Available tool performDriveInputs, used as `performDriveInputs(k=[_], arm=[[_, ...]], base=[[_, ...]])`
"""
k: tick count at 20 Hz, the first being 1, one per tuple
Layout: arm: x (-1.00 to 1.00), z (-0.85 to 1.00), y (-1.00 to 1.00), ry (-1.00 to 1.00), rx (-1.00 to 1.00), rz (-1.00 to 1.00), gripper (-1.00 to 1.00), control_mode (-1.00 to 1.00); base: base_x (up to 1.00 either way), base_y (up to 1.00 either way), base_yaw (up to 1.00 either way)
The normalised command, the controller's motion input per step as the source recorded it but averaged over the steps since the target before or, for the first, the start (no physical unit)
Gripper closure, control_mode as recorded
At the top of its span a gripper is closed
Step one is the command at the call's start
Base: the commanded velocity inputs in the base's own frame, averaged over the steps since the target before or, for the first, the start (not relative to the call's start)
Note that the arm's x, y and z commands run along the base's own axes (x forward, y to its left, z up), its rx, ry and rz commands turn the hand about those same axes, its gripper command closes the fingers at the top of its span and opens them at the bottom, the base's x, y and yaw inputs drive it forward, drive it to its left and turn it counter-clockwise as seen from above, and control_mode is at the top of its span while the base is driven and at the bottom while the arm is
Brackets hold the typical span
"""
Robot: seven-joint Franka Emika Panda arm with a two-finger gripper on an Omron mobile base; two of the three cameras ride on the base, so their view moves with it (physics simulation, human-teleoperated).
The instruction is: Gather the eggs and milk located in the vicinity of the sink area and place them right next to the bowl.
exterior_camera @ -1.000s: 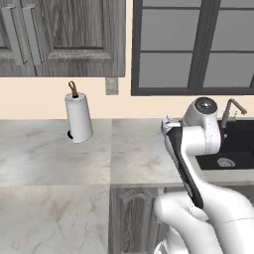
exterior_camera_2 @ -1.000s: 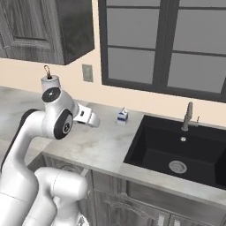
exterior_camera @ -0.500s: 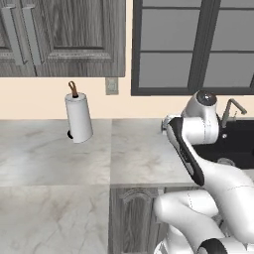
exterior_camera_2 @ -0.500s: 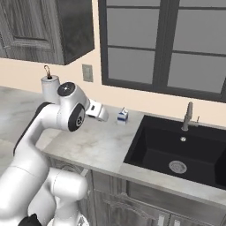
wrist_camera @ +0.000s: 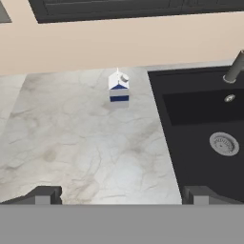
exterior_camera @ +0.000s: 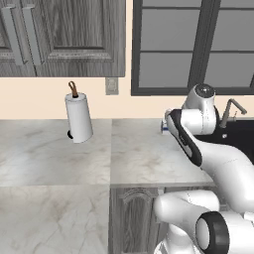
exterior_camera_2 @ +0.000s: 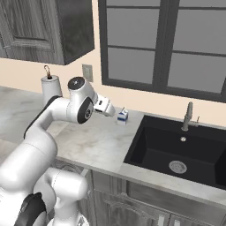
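The milk (wrist_camera: 118,86) stands upright beside the sink (wrist_camera: 205,133); the gripper (wrist_camera: 121,194), fingers spread, has swung toward it.

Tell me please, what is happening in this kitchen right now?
A white robot arm is reaching over the marble counter toward the milk, which stands upright near the wall, just left of the sink. Its end effector is open, empty and apart from the carton. A paper-towel roll stands further left.

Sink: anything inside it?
The sink holds a round drain on a bare black floor; no eggs visible. Its near-left corner is hidden behind the rim.
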Motion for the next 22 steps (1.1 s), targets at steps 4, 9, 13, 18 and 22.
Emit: performDriveInputs(k=[4, 9, 13, 18, 22], arm=[[0.24, 0.00, -0.16, 0.02, 0.00, -0.05, -1.00, -1.00], [0.25, -0.05, -0.11, 0.00, 0.00, -0.02, -1.00, -1.00], [0.23, -0.08, -0.11, 0.00, 0.00, 0.00, -1.00, -1.00], [0.21, -0.16, -0.05, 0.00, 0.00, 0.00, -1.00, -1.00], [0.17, -0.19, 0.00, 0.02, 0.00, 0.00, -1.00, -1.00]], base=[[0.00, 0.00, 0.00], [0.00, 0.00, 0.00], [0.00, 0.00, 0.00], [0.00, 0.00, 0.00], [0.00, 0.00, 0.00]])
